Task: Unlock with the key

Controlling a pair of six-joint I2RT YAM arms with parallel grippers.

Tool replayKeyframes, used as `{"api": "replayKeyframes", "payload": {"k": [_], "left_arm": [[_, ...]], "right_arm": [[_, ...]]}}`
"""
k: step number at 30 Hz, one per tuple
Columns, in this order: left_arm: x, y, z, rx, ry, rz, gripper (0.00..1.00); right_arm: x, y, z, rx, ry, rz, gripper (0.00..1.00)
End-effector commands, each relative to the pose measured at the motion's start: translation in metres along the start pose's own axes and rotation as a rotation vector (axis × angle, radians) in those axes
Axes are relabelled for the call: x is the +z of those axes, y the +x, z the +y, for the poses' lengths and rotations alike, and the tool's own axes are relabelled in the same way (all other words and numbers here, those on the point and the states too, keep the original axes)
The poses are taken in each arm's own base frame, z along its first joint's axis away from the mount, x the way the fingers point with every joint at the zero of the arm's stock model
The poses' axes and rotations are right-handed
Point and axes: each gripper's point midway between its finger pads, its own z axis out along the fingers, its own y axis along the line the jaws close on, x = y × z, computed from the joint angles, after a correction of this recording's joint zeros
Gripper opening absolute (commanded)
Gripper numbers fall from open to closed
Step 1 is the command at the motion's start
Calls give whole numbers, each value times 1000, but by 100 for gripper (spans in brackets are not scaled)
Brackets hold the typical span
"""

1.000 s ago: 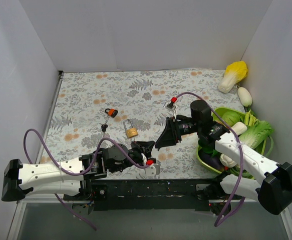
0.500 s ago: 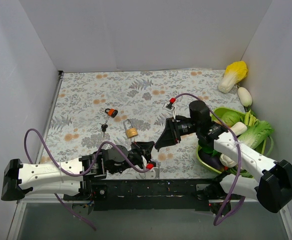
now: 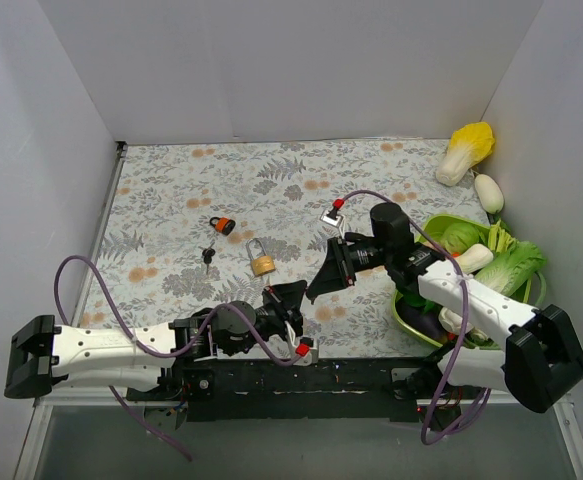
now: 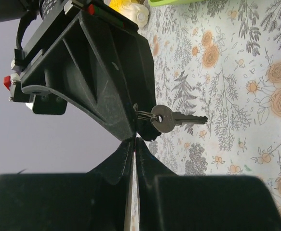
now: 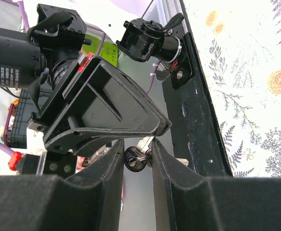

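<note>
Hanging from the tip of the right end effector is one silver key on a little ring. The two fingers are pinched on the key's little ring. In the left wrist view the key's thin part sticks out sideways over the flowery tabletop.

The left end effector is just beside it, tip to tip. Its two fingers are pressed together, and I can see nothing between them.

One gold padlock lies flat on the tabletop, a little way behind the two tips. Its loop points to the back wall. Nothing touches it.

One more small key and a small orange padlock lie to the left of the gold padlock. The key has a black head.

Far on the right is the food. One yellow and white cabbage lies in the back corner. One white radish lies near it. One green basket sits under the right arm, with leafy greens in it.
</note>
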Motion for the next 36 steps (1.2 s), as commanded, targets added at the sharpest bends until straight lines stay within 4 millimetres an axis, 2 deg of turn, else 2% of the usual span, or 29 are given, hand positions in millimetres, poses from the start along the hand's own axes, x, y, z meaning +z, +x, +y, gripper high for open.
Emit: {"api": "replayKeyframes", "payload": {"k": [1, 3, 10, 14, 16, 17, 19, 20, 23, 26, 31, 33, 34, 35, 36], "left_arm": [[-6, 15, 27, 82, -121, 84, 0], [-7, 13, 30, 79, -122, 79, 0], [-10, 22, 20, 109, -112, 98, 1], [-11, 29, 14, 115, -117, 113, 0], [-16, 30, 17, 134, -177, 93, 0], [-17, 28, 17, 136, -188, 77, 0], [-20, 25, 21, 87, -201, 53, 0], [-20, 23, 21, 65, -197, 42, 0], [-23, 14, 25, 16, -205, -16, 0], [-26, 8, 24, 36, -202, -59, 0], [-26, 5, 17, 111, -163, -82, 0], [-27, 2, 19, 124, -151, -87, 0], [-26, 4, 14, 131, -119, -79, 0], [-26, 4, 13, 134, -111, -76, 0], [-25, 3, 15, 135, -107, -77, 0]], "right_arm": [[-1, 13, 12, 42, -81, 75, 1], [0, 12, 11, 45, -84, 78, 1], [1, 11, 9, 76, -88, 73, 1], [3, 12, -1, 93, -62, 57, 1], [4, 13, -6, 101, -56, 50, 1], [4, 13, -6, 99, -58, 48, 4], [4, 13, -4, 76, -72, 37, 18], [2, 13, 2, 53, -87, 34, 34], [-2, 11, 17, -54, -124, 21, 57], [-4, 7, 22, -139, -131, 14, 64], [-5, 3, 32, -192, -168, 13, 67], [-8, -4, 34, -211, -161, -5, 68], [-10, -6, 33, -212, -151, -13, 68], [-15, -17, 34, -225, -129, -41, 72], [-18, -21, 28, -272, -104, -51, 72]]}}
